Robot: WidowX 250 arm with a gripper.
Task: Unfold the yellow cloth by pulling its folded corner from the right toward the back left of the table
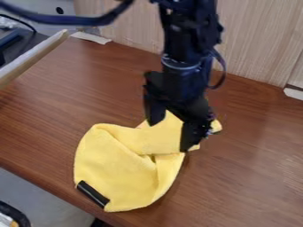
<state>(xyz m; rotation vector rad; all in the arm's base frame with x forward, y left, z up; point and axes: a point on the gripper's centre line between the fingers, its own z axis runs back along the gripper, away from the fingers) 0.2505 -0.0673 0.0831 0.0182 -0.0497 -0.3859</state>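
The black gripper hangs over the upper right part of a yellow cloth, its two fingers spread apart. Yellow fabric shows between and behind the fingers; whether they touch it, I cannot tell. The cloth lies crumpled on the brown wooden table, with a fold across its middle and a small end poking out to the right of the gripper. At the cloth's lower left edge is a short black bar-like object, lying on the cloth.
A pale wooden panel stands along the table's back edge. At the upper left, a light board edge rises beside the brown table. A dark cable loops from the arm across the top left. The table's front edge runs along the lower left.
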